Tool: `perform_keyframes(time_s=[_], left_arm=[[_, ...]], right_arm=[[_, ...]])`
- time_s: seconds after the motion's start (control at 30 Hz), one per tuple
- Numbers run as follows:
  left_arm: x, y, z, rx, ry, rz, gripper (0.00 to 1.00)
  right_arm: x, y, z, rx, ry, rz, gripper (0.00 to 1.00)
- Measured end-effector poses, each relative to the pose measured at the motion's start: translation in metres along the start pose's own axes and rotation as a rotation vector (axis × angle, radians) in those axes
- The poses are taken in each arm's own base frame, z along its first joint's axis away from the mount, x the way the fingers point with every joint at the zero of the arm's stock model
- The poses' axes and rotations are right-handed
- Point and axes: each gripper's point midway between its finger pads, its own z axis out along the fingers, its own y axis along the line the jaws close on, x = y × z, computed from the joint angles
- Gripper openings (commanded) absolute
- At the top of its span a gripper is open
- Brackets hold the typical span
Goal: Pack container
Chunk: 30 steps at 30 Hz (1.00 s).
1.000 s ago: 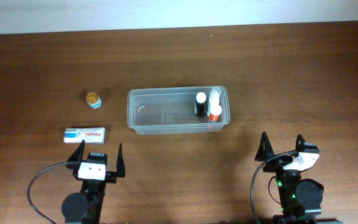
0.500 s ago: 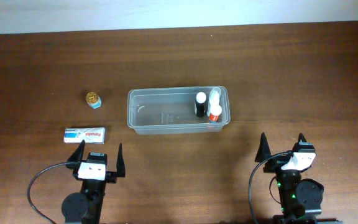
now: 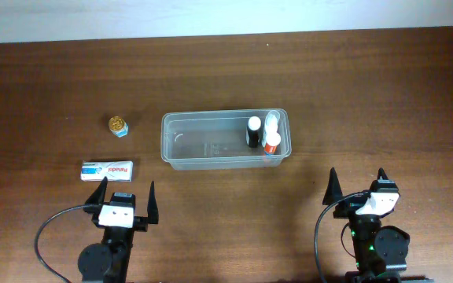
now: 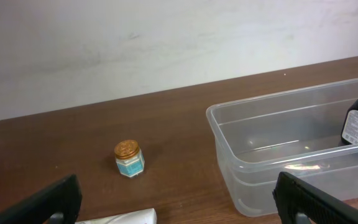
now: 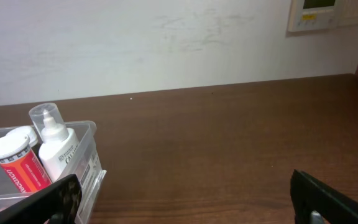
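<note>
1. Position of the container. The container (image 3: pixel 211 146) stands on the table (image 3: pixel 368 94), ahead of both arms and apart from them. It lies forward and to the right of the left fingers (image 3: pixel 98 191). It lies forward and to the left of the right fingers (image 3: pixel 333 187). Bare table shows between its near wall and each pair of fingertips. In the left wrist view, its near left corner (image 4: pixel 229 155) sits ahead of the right-hand finger (image 4: pixel 316 199). In the right wrist view, only its right end (image 5: pixel 89 158) shows, just above the left-hand finger (image 5: pixel 51 202).

2. Contents. Three bottles stand upright at the end of the container nearer the right fingers: a black bottle (image 3: pixel 253 131), a white bottle (image 3: pixel 271 122) and a red-and-white bottle (image 3: pixel 271 142). They stand close together.

3. Left fingers. They are spread wide and empty, above the table. A flat white box (image 3: pixel 107 169) lies just ahead of them, near the left-hand tip, without contact. A small jar (image 3: pixel 117 125) with a gold lid stands farther forward, beyond the box.

4. Right fingers. They are spread wide and empty. Only bare table lies directly ahead of them.
</note>
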Motion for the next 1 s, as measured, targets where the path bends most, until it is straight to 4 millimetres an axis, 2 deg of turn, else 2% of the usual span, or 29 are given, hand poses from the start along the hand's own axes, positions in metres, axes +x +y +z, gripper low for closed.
perform_keyframes(time_s=[0.3, 0.6, 0.77, 0.87, 0.93, 1.0], left_arm=[[0.0, -0.001, 0.0, 0.003, -0.002, 0.0, 0.99], [-0.004, -0.012, 0.0, 0.069, -0.017, 0.001, 0.99], [-0.012, -0.023, -0.002, 0.137, -0.051, 0.005, 0.99], [-0.006, -0.029, -0.007, 0.176, 0.027, -0.017, 1.0], [-0.013, -0.028, -0.013, 0.178, 0.072, -0.034, 0.99], [-0.034, -0.023, -0.02, 0.168, 0.115, -0.047, 0.99]], right_arm=[[0.0, 0.0, 0.0, 0.0, 0.0, -0.002, 0.98], [0.0, 0.0, 0.0, 0.0, 0.0, -0.003, 0.98], [0.0, 0.0, 0.0, 0.0, 0.0, -0.003, 0.98], [0.0, 0.0, 0.0, 0.0, 0.0, -0.003, 0.98], [0.0, 0.0, 0.0, 0.0, 0.0, -0.003, 0.98], [0.0, 0.0, 0.0, 0.0, 0.0, -0.003, 0.98]])
